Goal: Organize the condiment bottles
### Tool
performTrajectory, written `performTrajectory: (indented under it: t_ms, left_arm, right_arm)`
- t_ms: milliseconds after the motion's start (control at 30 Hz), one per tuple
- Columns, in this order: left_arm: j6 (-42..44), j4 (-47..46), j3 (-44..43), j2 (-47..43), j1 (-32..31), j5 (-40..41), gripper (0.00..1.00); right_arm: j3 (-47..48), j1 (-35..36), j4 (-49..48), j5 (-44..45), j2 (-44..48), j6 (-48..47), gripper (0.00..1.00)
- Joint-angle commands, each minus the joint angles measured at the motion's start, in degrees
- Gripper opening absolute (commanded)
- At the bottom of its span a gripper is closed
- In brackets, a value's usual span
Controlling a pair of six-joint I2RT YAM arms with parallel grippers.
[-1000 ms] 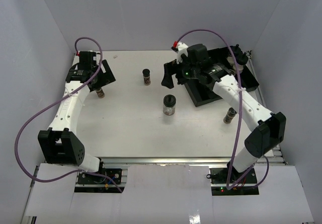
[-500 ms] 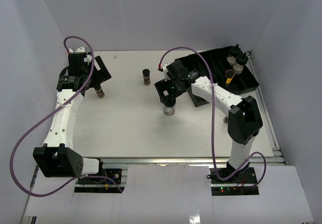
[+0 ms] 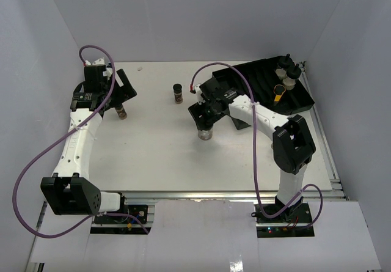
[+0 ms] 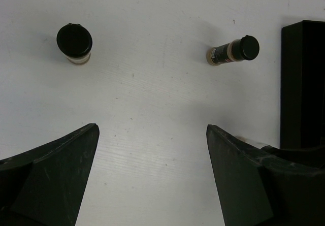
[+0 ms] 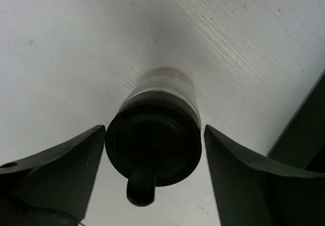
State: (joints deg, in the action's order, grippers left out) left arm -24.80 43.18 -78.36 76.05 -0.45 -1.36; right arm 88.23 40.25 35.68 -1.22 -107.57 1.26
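Your right gripper [image 5: 154, 134] has sunk over the centre jar [image 5: 165, 91]; only wrist views show it spread astride the cap [image 5: 152, 147], left gripper [image 4: 152, 129] gaping.

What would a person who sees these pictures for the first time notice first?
The right gripper, near the table's middle, hangs open around an upright black-capped bottle. At the back right, a black slotted tray holds a few bottles, one yellow. The left gripper is open at the back left, close to a brown bottle.
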Motion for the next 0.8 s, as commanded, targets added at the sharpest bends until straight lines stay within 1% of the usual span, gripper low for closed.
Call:
performTrajectory:
  t_ms: [0, 67, 133, 200, 233, 267, 367, 467, 567, 600, 633, 667, 767]
  left_arm:
    - [-0.60, -1.25, -0.39, -0.64, 0.36, -1.03, 0.98]
    - [-0.60, -1.25, -0.47, -0.64, 0.36, -1.40, 0.98]
    - [-0.60, -1.08, -0.75, -0.64, 0.36, -1.54, 0.98]
    - [-0.51, -0.72, -1.14, -0.76, 0.36, -1.47, 0.98]
    - [-0.51, -0.66, -1.30, -0.86, 0.36, -1.52, 0.98]
    - [-0.49, -0.61, -1.44, -0.99, 0.36, -1.63, 0.98]
    - [-0.42, -0.91, -1.43, -1.45, 0.36, -2.49, 0.98]
    - [-0.53, -1.38, -0.76, -1.90, 0.36, -3.72, 0.98]
    - [-0.45, -2.09, 0.17, -2.35, 0.36, -4.36, 0.98]
    - [-0.05, -2.35, 0.44, -2.55, 0.36, -4.43, 0.98]
    - [0.21, -2.46, 0.82, -2.51, 0.36, -4.44, 0.98]
    - [0.53, -2.42, 1.05, -2.43, 0.36, -4.25, 0.98]
    - [1.16, -2.43, 1.68, -2.34, 0.36, -3.94, 0.98]
  right_arm:
    - [-0.07, 0.31, -0.39, 0.74, -0.52, -0.55, 0.69]
    - [-0.07, 0.27, 0.09, 0.93, -0.23, -0.26, 0.55]
    - [0.81, 0.27, 0.88, 3.14, 0.16, -0.12, 0.41]
    - [3.16, 0.34, 2.49, 3.78, 0.43, -0.25, 0.17]
    - [4.96, 0.29, 3.52, 4.14, 0.43, -0.40, 0.10]
    - [7.08, 0.24, 4.74, 4.54, 0.35, -0.63, 0.08]
    - [16.41, 0.12, 11.30, 6.41, -0.86, -1.50, 0.08]
    - [31.23, -1.47, 16.46, 7.94, -3.09, -3.99, 0.08]
    - [45.33, -5.26, 21.19, 9.21, -6.68, -4.80, 0.08]
    - [48.17, -7.47, 21.34, 9.67, -6.76, -5.00, 0.08]
    - [48.68, -10.41, 20.69, 9.81, -5.64, -4.97, 0.08]
    - [47.81, -12.71, 17.67, 9.90, -4.26, -4.95, 0.08]
    - [35.88, -19.52, 8.29, 10.49, 3.87, -4.40, 0.08]
